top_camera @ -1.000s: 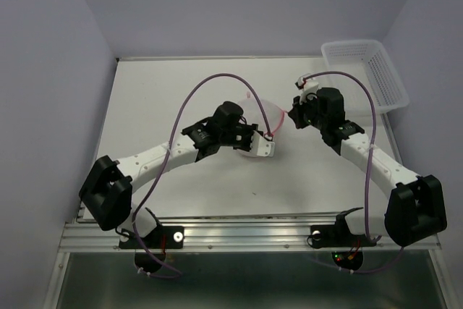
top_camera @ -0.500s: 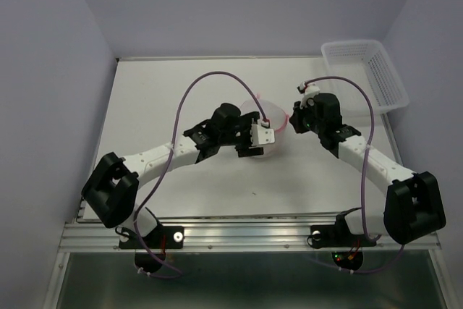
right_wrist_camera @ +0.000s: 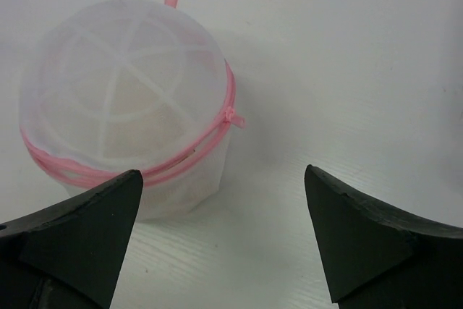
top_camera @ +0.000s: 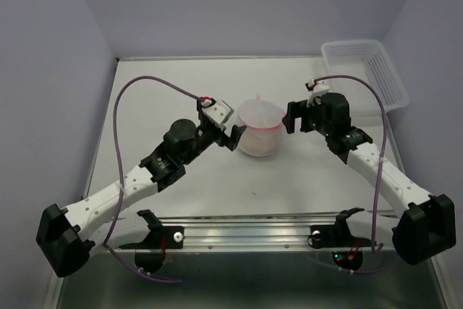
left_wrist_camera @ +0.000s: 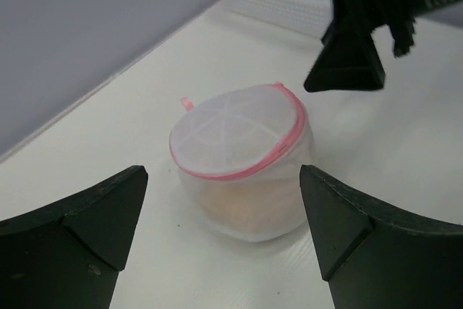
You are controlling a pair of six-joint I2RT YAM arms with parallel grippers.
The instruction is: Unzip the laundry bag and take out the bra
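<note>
Two arms reach toward the laundry bag (top_camera: 260,129), one from each side. The left fingers (top_camera: 231,134) are wide open and hold nothing. The right fingers (top_camera: 291,117) are wide open too and hold nothing. The bag sits on the white table (top_camera: 166,85) between them, close to both. It is a round white net ball with a pink zipper around it. The zipper looks partly open, and its small pink pull (right_wrist_camera: 230,116) sticks out at the side. The bra (right_wrist_camera: 126,103) is inside the bag, a soft tan shape seen through the net. A white basket (top_camera: 369,70) sits at the far right corner, well apart.
</note>
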